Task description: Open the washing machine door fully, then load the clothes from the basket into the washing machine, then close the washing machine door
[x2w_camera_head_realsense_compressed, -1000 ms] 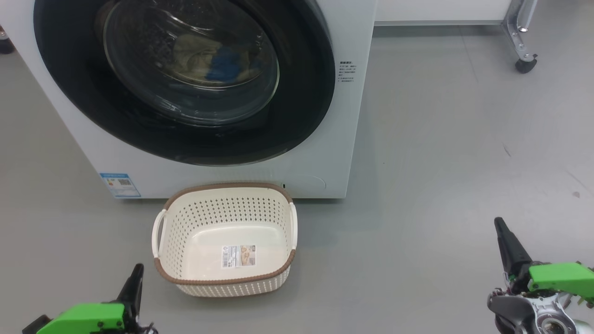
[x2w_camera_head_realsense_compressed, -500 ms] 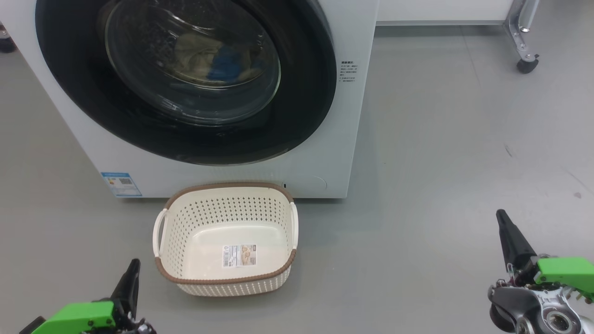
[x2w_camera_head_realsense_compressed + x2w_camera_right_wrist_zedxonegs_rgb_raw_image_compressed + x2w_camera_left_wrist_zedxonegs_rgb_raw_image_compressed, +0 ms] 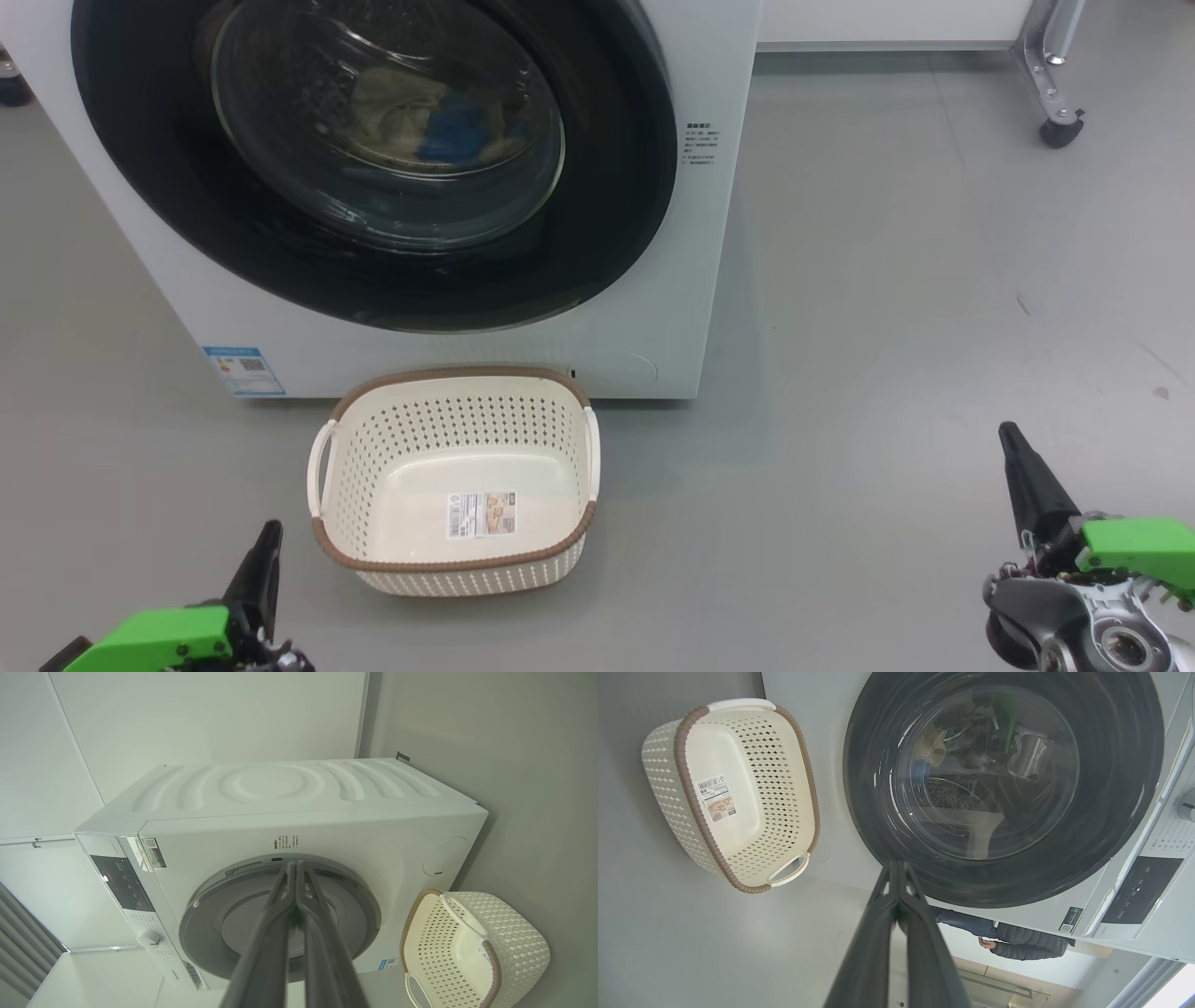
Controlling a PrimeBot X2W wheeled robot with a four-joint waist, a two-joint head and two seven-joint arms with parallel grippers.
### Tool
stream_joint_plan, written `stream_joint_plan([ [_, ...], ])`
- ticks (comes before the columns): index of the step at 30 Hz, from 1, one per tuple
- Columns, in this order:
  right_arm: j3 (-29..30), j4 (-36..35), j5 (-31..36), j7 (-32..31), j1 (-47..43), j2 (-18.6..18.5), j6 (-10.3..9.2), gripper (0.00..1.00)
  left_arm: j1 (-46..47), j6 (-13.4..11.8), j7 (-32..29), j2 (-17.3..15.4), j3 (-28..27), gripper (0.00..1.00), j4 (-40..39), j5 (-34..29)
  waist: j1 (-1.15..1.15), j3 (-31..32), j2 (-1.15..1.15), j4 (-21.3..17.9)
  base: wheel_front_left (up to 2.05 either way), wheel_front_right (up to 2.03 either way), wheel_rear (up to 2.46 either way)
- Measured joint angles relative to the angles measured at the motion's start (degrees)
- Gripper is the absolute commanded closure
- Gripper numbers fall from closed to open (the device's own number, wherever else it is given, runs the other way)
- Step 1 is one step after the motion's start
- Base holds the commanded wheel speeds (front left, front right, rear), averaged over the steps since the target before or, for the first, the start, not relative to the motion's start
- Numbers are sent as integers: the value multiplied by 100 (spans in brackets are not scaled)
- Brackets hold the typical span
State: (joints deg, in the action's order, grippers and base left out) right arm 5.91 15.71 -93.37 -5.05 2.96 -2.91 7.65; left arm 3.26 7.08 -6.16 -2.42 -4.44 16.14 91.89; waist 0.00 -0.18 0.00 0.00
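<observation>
Grey floor (image 3: 887, 280) is carrying the basket (image 3: 448, 411) (sticker (image 3: 481, 514) showing) before the washing machine (image 3: 695, 308); the clothes (image 3: 401, 107) are lying behind its closed door (image 3: 616, 187). Left gripper (image 3: 271, 528) and right gripper (image 3: 1006, 432) are hovering, fingers pressed together, empty.

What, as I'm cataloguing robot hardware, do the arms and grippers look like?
The left gripper has two long, tapering dark fingers on a bright green housing. The right gripper matches, with a silver-grey metal wrist joint and thin wires beneath its green block.
</observation>
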Motion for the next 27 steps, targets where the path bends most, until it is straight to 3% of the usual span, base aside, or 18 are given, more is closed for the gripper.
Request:
stream_joint_plan([
  [27,41,8,10,-9,0,2,0,100,1,0,0,2,-1,100,0,0,0,0,0,0,0,0,0],
])
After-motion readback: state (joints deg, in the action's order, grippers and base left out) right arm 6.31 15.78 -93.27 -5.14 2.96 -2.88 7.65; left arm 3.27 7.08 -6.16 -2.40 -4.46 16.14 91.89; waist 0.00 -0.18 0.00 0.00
